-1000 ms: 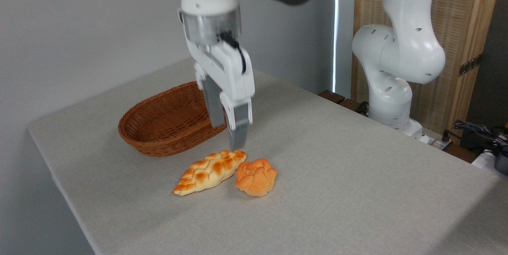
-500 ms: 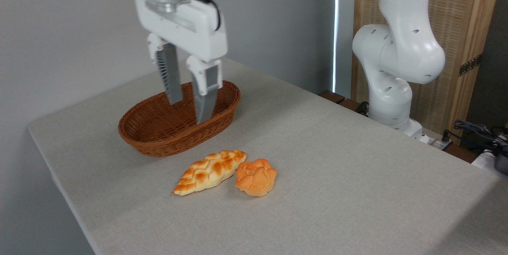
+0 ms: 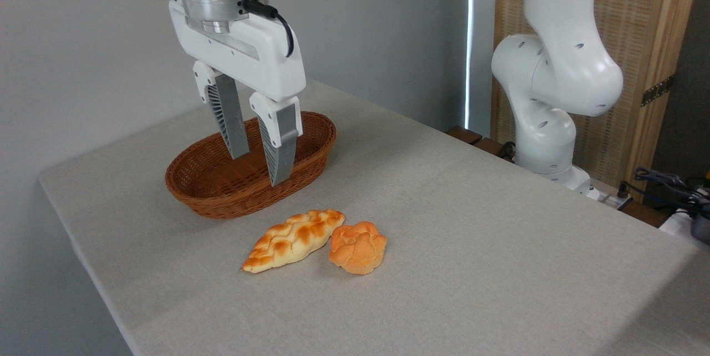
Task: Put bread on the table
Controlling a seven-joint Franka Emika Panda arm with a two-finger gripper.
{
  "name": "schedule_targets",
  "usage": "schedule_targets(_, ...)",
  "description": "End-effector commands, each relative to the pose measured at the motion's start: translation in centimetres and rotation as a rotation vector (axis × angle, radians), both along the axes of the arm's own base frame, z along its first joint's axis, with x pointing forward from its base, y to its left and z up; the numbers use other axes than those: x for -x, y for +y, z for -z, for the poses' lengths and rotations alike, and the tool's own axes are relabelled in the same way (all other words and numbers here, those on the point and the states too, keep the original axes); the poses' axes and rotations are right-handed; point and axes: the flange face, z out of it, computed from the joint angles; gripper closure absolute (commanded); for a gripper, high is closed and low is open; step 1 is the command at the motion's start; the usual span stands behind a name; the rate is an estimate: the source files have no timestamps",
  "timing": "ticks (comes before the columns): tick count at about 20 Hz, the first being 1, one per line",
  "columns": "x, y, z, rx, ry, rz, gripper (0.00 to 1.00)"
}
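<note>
Far left: table [image 3: 499, 245] edge runs close behind the wicker basket [image 3: 188, 178], with little cloth to spare at nine o'clock; poor room for any sweep that way.

Above the basket: gripper [image 3: 260, 164] hanging with jaws spread and nothing between them, fingertips high over the basket's inside. Little risk here of clipping the rim at three o'clock on a sideways move, tipping or shoving the basket toward the breads.

At five o'clock from the basket: braided loaf [image 3: 293, 239] lying flat on the cloth, touching or very nearly touching the bread [image 3: 358, 247] at its three o'clock end. Bread resting on the table, out of the basket, so task judged done or nearly so. Danger mainly of a low pass knocking either piece, or of grabbing the wrong one.

Right of the bread: wide bare cloth toward three and five o'clock, plenty of room. Far right: robot base [image 3: 546, 145] standing beyond the table's edge, well apart.
</note>
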Motion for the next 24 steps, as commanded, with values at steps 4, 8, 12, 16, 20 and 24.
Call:
schedule_targets(4,0.9,0.2,-0.1,-0.008,0.071,0.046,0.00)
schedule_targets(8,1.3,0.4,-0.3,-0.081,0.082,0.059,0.00)
schedule_targets(12,1.9,-0.7,-0.3,-0.085,0.082,0.079,0.00)
schedule_targets(16,2.5,-0.5,0.1,-0.086,0.070,0.077,0.00)
schedule_targets(20,3.9,-0.4,0.7,-0.089,0.032,0.077,0.00)
schedule_targets(24,3.9,-0.1,0.6,-0.088,0.032,0.072,0.00)
